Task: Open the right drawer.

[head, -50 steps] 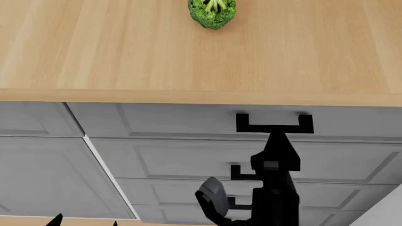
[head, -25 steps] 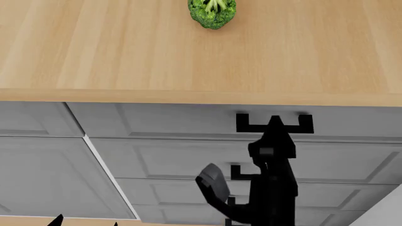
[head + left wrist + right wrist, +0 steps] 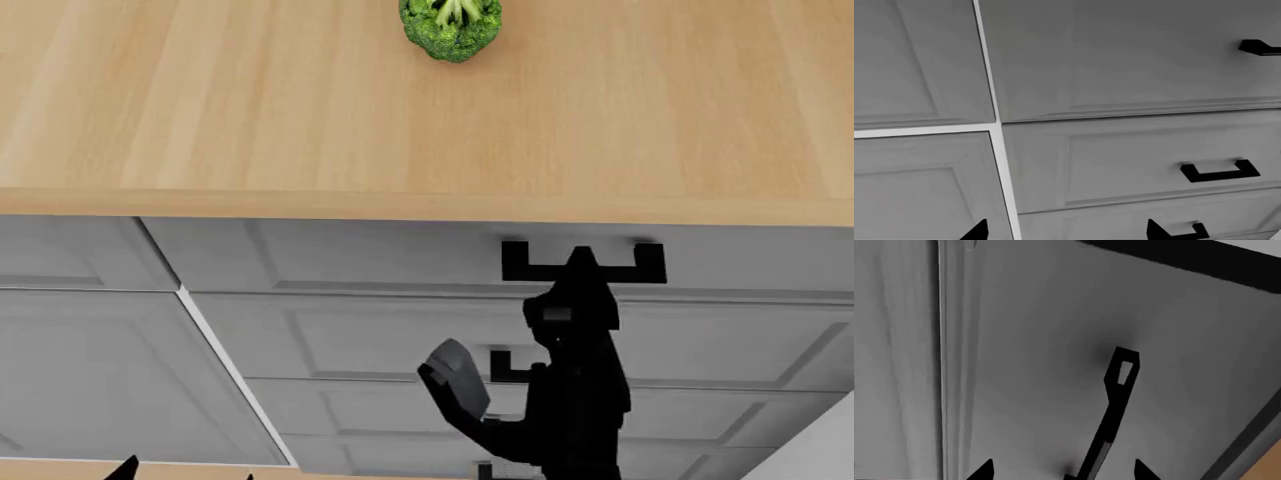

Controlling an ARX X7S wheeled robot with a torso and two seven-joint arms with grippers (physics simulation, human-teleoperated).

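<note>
Both jaws straddle the right drawer (image 3: 400, 255) handle (image 3: 1111, 415) — unclosed.

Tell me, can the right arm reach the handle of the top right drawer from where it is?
Probably yes. The right gripper is already at the black handle of the top drawer, jaws apart on either side of the bar in the wrist view, with nothing in between.
</note>
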